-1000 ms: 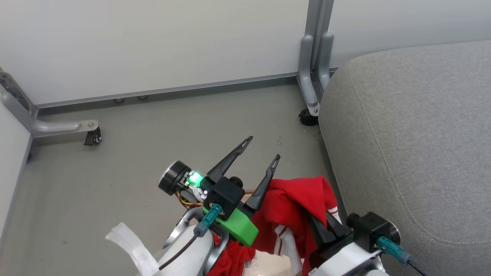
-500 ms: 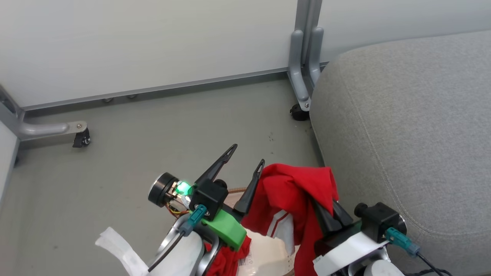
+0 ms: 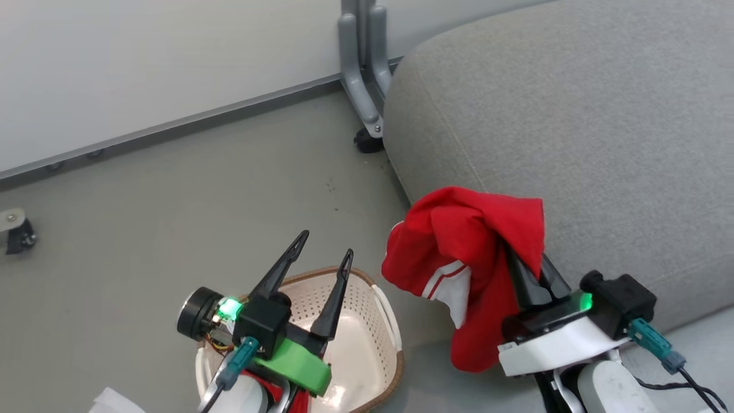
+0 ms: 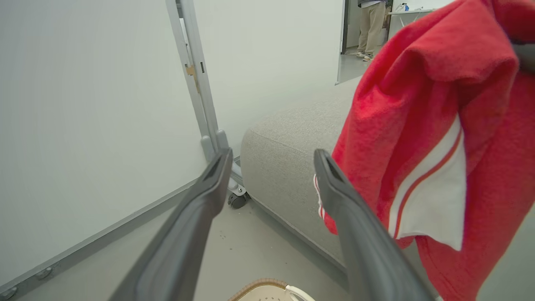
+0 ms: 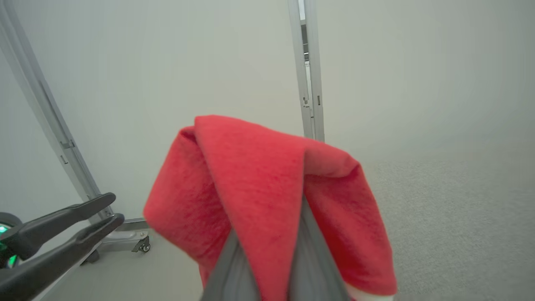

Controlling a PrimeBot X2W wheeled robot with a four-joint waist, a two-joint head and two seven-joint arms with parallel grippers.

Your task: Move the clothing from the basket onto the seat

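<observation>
Red white-striped fabric garment [image 3: 459, 235] pinched in my right gripper [image 3: 530, 274], held by the grey upholstered seat [image 3: 573, 115] edge; my left gripper [image 3: 325, 245] fingers spread above the cream perforated plastic basket [image 3: 394, 338].

Left hand [image 3: 326, 242]: dark tapered fingers [image 3: 335, 304], green bracket [image 3: 295, 364], teal plug [image 3: 243, 349].

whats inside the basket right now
In the basket, the visible cream floor and perforated wall are bare. A scrap of red clothing shows at its near-left side, under the left gripper, whose body covers the rest there.
</observation>
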